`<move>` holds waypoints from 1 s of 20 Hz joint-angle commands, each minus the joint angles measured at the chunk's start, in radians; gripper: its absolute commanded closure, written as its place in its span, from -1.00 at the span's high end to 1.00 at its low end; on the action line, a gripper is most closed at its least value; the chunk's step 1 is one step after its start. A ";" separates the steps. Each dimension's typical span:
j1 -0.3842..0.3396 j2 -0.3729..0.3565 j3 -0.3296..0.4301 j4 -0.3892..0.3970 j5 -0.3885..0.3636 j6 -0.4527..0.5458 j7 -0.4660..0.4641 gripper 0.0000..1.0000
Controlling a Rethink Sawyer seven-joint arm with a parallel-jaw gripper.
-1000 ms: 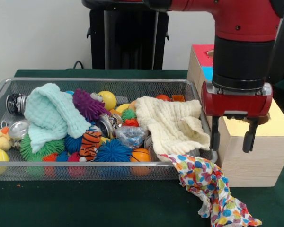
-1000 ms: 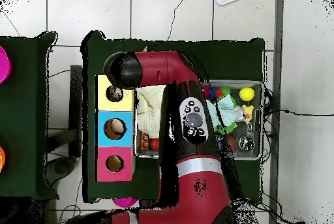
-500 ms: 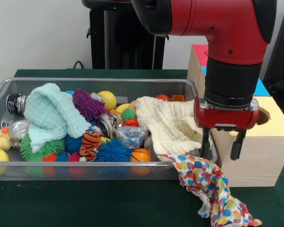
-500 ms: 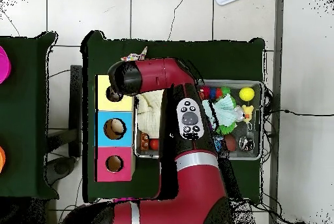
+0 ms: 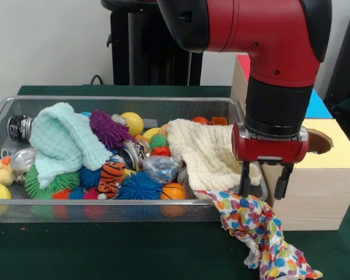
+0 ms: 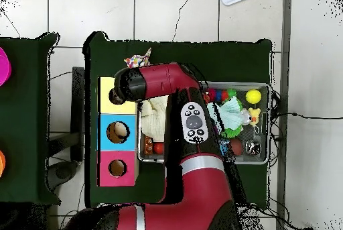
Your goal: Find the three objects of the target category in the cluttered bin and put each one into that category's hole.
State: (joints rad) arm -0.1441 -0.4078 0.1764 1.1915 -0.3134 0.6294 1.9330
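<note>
Between picks: tool (image 5: 262, 188) spread apart and empty at the wire bin's (image 5: 134, 202) corner above the spotted cloth (image 5: 259, 233); next, lower and grab it.

The arm (image 5: 262, 35) is thick and rounded, glossy red on its upper shell, with a black end cap at the left and another black patch at the right edge. Below the red comes a black cylindrical wrist (image 5: 278, 105), then a squat red block with a grey band along its top and a pale plate on its front face. Two thin black fingers (image 5: 245, 179) hang from that block. From above, the arm carries an oval grey panel (image 6: 193, 123) set with dark round buttons, and a silver ring (image 6: 201, 165) circles it nearer the base.
</note>
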 commanded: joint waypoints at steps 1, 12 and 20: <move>-0.038 0.030 0.030 0.092 -0.057 -0.042 -0.045 1.00; -0.062 0.063 0.030 0.098 -0.085 -0.084 -0.052 1.00; -0.073 0.079 0.036 0.091 -0.107 -0.087 -0.064 1.00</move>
State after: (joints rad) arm -0.1850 -0.3799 0.1765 1.1943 -0.3679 0.5593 1.9330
